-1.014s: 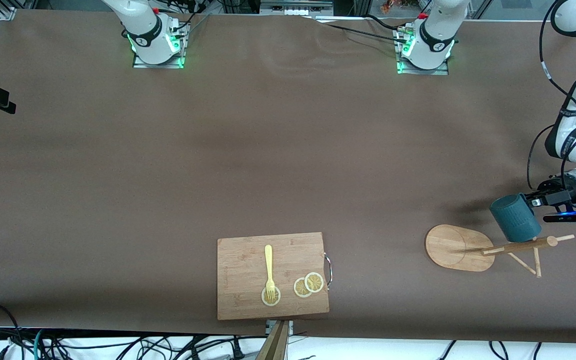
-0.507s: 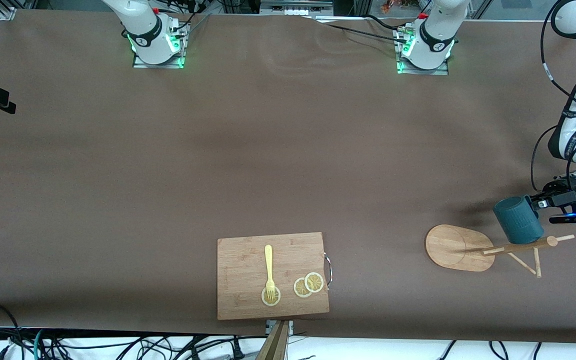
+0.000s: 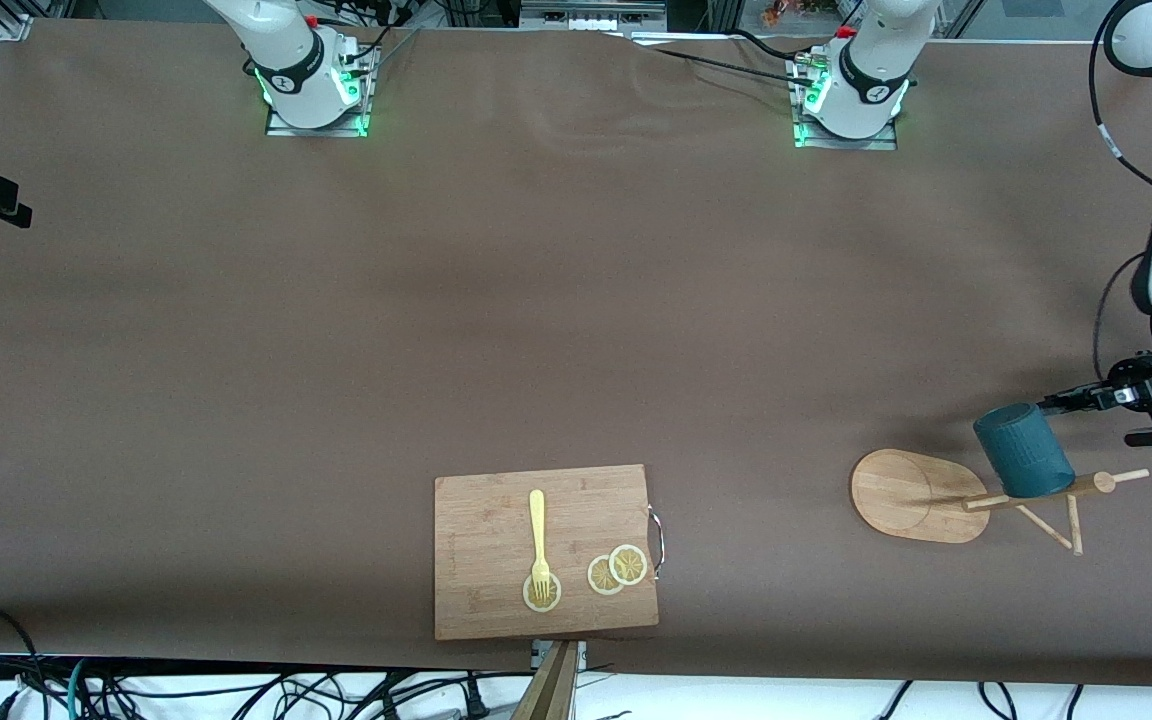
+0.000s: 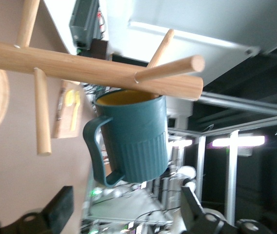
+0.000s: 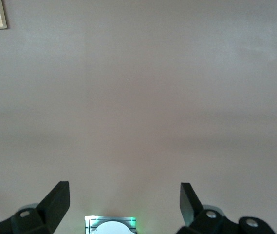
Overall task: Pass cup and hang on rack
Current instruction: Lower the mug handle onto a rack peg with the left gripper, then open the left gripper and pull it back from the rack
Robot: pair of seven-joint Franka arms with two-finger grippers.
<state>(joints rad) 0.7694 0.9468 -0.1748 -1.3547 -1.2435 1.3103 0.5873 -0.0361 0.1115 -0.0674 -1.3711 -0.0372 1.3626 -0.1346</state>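
The dark teal cup (image 3: 1023, 450) (image 4: 133, 136) rests on the bamboo rack (image 3: 1036, 492) (image 4: 80, 66), near the top of its post. Its yellow mouth lies against the post and its handle (image 4: 97, 151) hangs clear of the pegs. Which peg carries it is hidden. The rack's oval base (image 3: 911, 495) stands at the left arm's end of the table. My left gripper (image 3: 1061, 400) (image 4: 126, 204) is open beside the cup, apart from it, with nothing between its fingers. My right gripper (image 5: 123, 197) is open over bare brown table and waits.
A rectangular wooden cutting board (image 3: 476, 600) lies near the table's front edge at mid-table, carrying a yellow fork (image 3: 538, 540) and lemon slices (image 3: 616, 570). Both arm bases (image 3: 311, 80) (image 3: 851, 90) stand along the edge farthest from the front camera.
My left gripper has opened, let go of the cup and drawn back from it. The cup has settled a little lower onto the rack. The right arm has not moved.
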